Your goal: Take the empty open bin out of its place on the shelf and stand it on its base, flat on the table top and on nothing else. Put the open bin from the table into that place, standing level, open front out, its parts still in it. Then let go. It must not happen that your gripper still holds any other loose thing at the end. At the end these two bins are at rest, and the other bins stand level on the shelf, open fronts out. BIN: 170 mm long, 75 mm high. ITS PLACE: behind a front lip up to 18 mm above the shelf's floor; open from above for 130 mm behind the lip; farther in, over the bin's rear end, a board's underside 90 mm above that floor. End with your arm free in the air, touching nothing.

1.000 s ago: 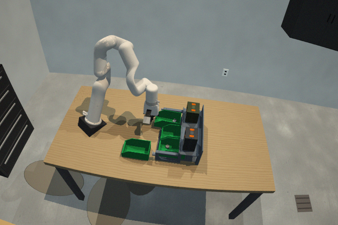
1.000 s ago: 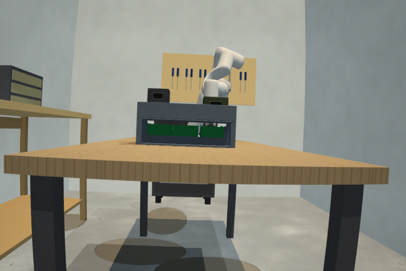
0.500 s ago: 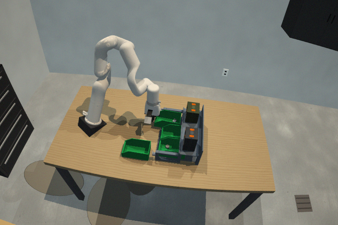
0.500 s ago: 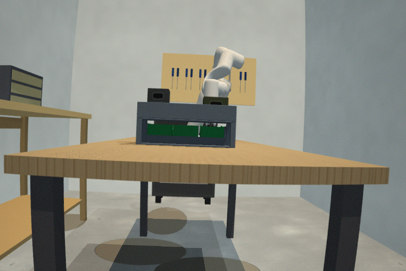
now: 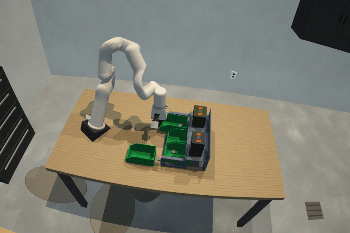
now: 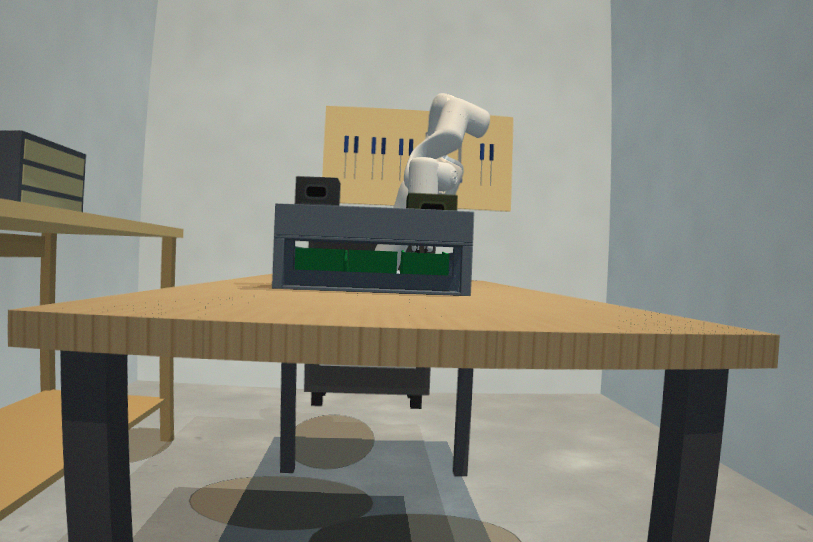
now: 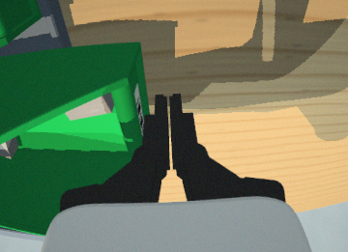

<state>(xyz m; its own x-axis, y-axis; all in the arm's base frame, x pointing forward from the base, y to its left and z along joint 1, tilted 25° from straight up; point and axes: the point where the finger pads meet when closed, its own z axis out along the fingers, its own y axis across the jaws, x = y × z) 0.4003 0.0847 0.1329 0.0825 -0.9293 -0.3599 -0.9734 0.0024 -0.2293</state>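
Note:
A green open bin (image 5: 141,154) with nothing in it stands on the table top (image 5: 235,137) in front of the grey shelf (image 5: 208,137) (image 6: 372,220). Three green bins sit in the shelf's places. The far one (image 5: 174,122) (image 7: 72,102) holds a small grey part, and its open front sticks out a little toward my gripper. The near bin (image 5: 175,151) also holds a part. My gripper (image 5: 155,124) (image 7: 168,110) is shut on nothing, low over the table, its fingertips right beside the far bin's front wall.
Two dark boxes (image 5: 199,115) (image 5: 197,142) stand on the shelf's upper board above the bins' rear ends. The arm's base (image 5: 94,129) is at the table's left. In the exterior view the shelf shows from behind, green bins (image 6: 372,262) visible through its slot.

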